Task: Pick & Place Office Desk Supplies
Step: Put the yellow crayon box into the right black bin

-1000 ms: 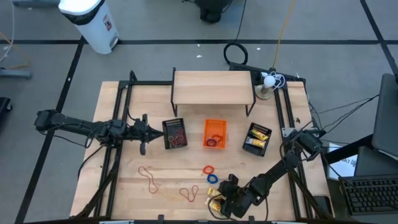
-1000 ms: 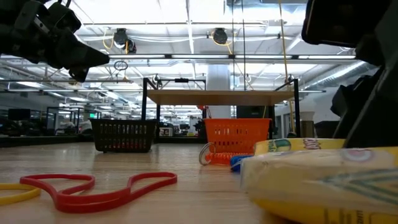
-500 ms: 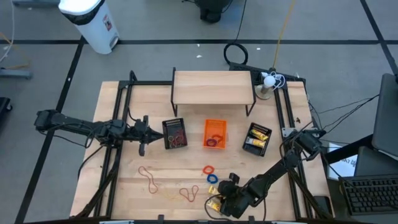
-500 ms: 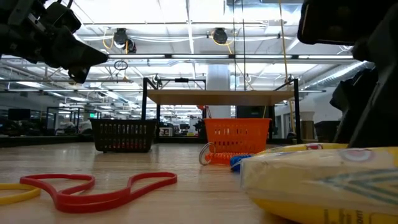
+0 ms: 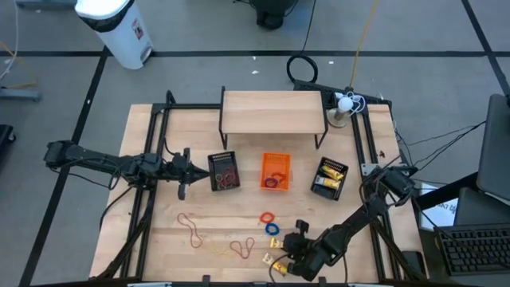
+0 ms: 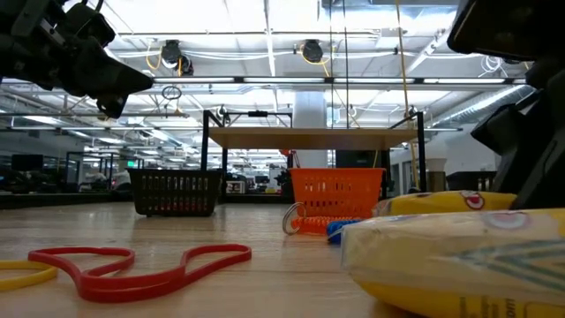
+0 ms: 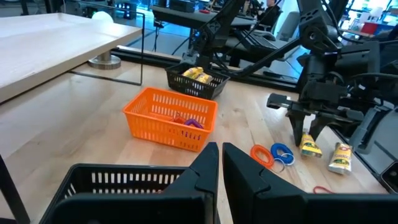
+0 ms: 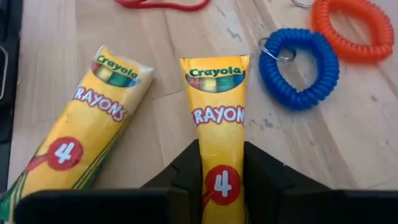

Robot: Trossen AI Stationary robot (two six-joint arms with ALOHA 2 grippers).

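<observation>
At the worktop's (image 5: pixel 159 239) six o'clock edge, we see our right end effector (image 8: pixel 217 163) grasping a crayon packet (image 8: pixel 216 106); our left end effector (image 7: pixel 220 163) waits clenched at nine o'clock.

Crayon packet (image 8: pixel 217 168) end behind tool (image 8: pixel 217 163)

We see two yellow crayon packets (image 8: pixel 214 124) (image 8: pixel 81 130) lying flat, side by side on the table (image 8: pixel 155 56). A blue ring (image 8: pixel 298 68) and an orange ring (image 8: pixel 351 28) lie next to them. A red rubber band (image 6: pixel 141 269) lies nearby.
</observation>
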